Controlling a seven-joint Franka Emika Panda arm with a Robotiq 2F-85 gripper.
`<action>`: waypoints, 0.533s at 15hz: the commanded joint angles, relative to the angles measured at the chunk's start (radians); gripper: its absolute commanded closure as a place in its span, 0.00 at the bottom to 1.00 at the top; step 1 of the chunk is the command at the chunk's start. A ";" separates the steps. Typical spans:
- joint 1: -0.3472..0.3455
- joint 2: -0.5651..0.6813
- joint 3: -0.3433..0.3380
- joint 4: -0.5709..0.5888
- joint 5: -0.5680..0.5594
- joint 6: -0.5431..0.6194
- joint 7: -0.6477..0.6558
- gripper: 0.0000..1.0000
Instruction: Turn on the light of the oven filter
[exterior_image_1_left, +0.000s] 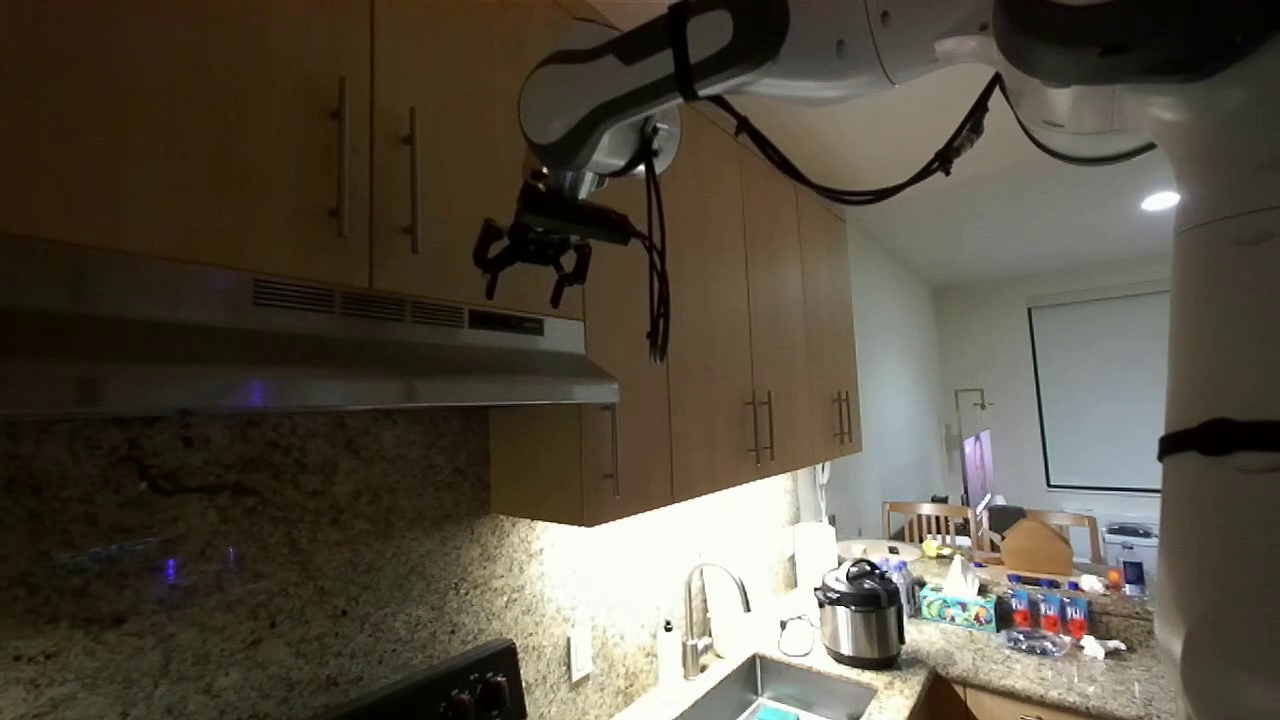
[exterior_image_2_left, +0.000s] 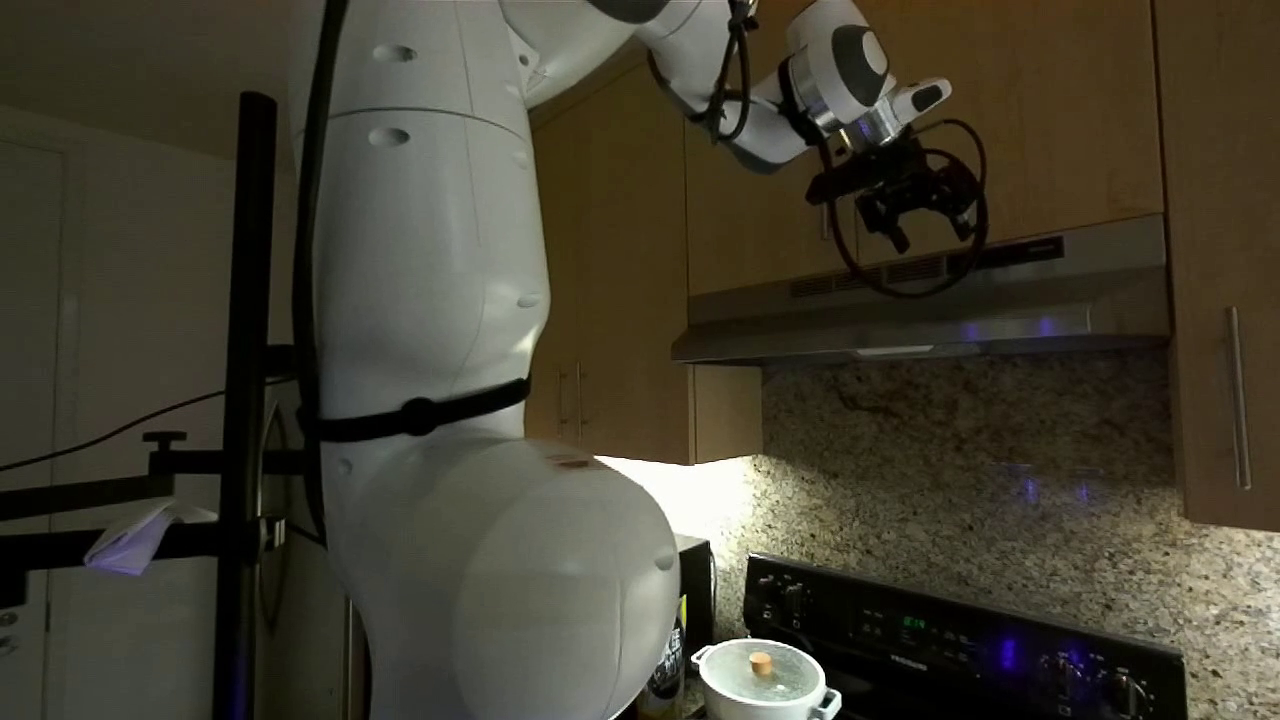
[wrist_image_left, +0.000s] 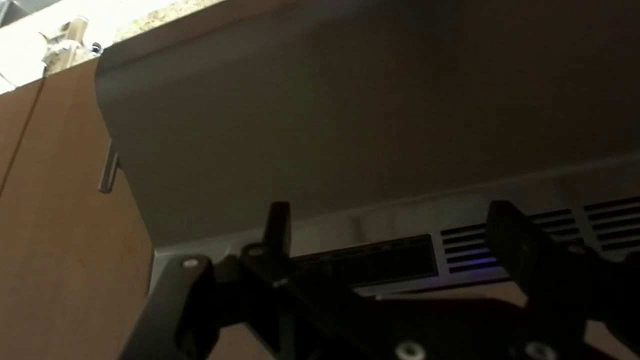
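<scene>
Hood (exterior_image_1_left: 300, 365) sits under the cabinets (exterior_image_1_left: 190, 130), above the stove (exterior_image_2_left: 960, 650); in both exterior views its dark panel (exterior_image_1_left: 506, 322) lies right of the vents (exterior_image_1_left: 375, 306). The gripper (exterior_image_1_left: 524, 298) hangs near the panel, spread wide. A pot (exterior_image_2_left: 750, 700) shows at the stove's left.

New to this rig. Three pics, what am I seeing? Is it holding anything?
This is a robot arm with a two-fingered gripper. The exterior views are shot from two places outside it. The wrist view is shot from the arm's own wrist; in it the hood appears upside down. The gripper is open, holds nothing and hangs near the hood. Beyond it, the wrist view shows a dark panel on the hood, perhaps its controls. In an exterior view, the counter carries a cooker and a tissue box, among other things. A white pot stands by the stove.
</scene>
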 joint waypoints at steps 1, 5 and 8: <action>0.006 0.025 -0.009 -0.008 0.111 0.080 -0.149 0.00; 0.000 0.065 -0.007 -0.012 0.130 0.130 -0.181 0.00; -0.003 0.096 -0.012 -0.003 0.118 0.161 -0.178 0.00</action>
